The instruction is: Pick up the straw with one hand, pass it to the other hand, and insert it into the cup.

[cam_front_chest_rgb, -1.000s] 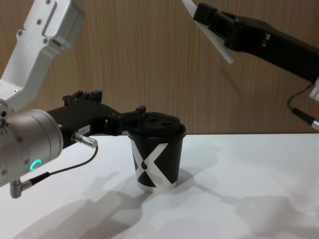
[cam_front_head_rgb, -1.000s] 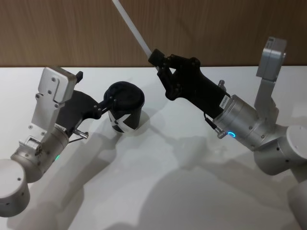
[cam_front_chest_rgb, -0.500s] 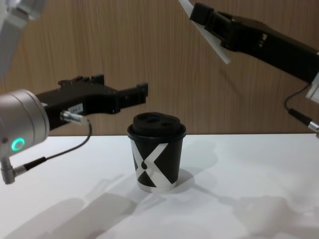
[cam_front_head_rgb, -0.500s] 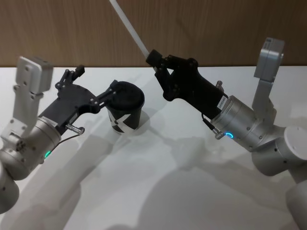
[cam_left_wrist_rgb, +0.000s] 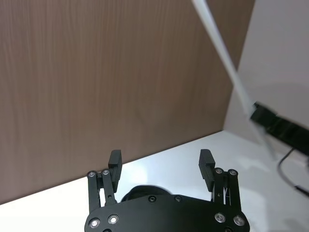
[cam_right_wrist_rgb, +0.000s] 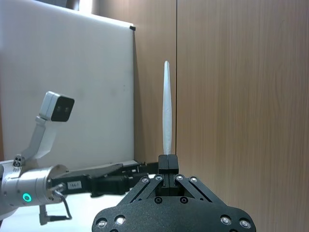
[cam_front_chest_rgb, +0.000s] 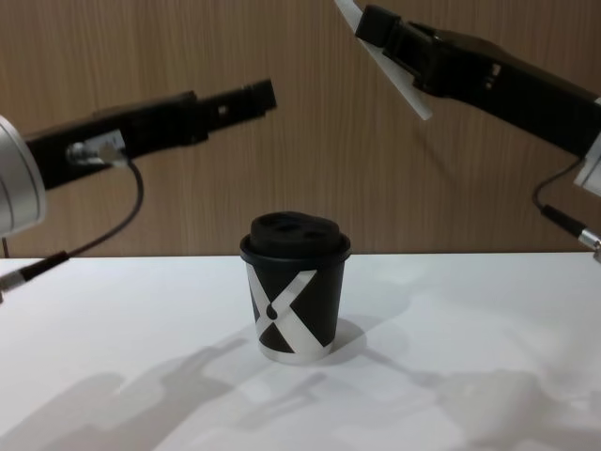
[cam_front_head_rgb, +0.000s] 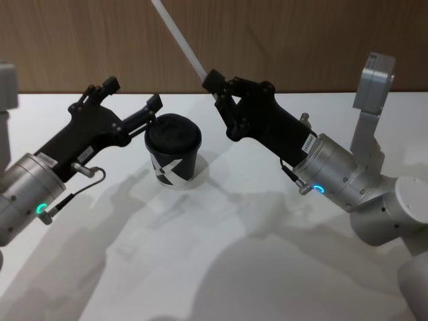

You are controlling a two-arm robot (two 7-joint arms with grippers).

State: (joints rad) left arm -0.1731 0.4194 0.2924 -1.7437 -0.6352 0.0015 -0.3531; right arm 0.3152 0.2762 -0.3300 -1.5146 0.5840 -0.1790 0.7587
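Straw point(cam_front_head_rgb: 180, 39) slants up-left from right hand point(cam_front_head_rgb: 215, 82).

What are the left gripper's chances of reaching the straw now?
Probably yes: the left gripper is open, above the cup, and much of the straw juts free past the shut right gripper.

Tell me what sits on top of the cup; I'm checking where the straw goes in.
A black domed lid caps the cup, with two recesses on top; whether they are open holes cannot be seen. The right gripper holds the straw higher up.
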